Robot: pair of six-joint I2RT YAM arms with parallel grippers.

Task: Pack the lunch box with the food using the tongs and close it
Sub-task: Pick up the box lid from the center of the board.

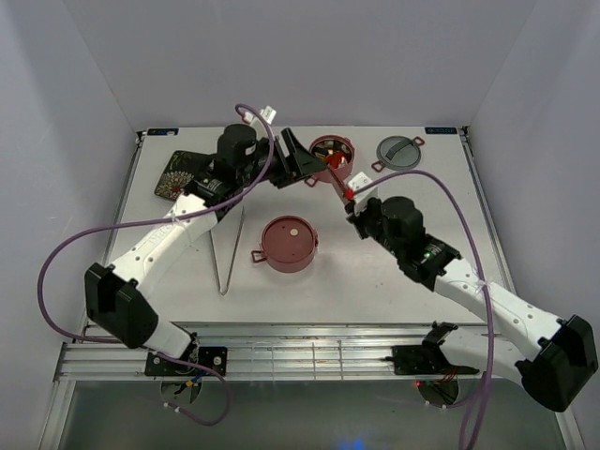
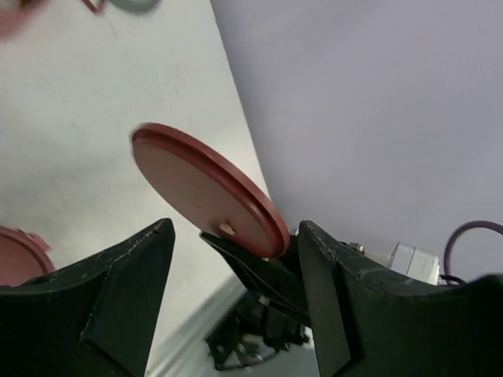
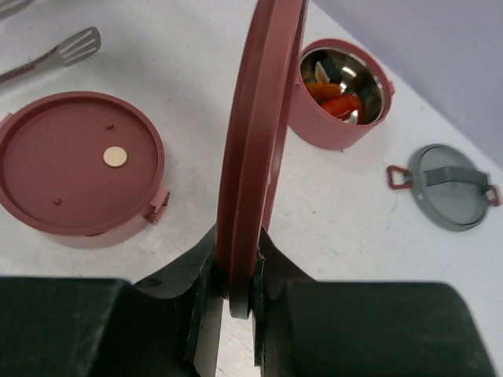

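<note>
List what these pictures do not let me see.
Plate: top view, the left arm covers its right side.
Closed bowl: its lid hides the contents in every view.
Open bowl: right wrist view, the held lid hides its left rim.
Tongs: right wrist view, cut off by the left edge.

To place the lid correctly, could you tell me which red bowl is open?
The far bowl, beside the grey lid: its steel inside and food show. The near bowl is covered by a flat red lid.
</note>
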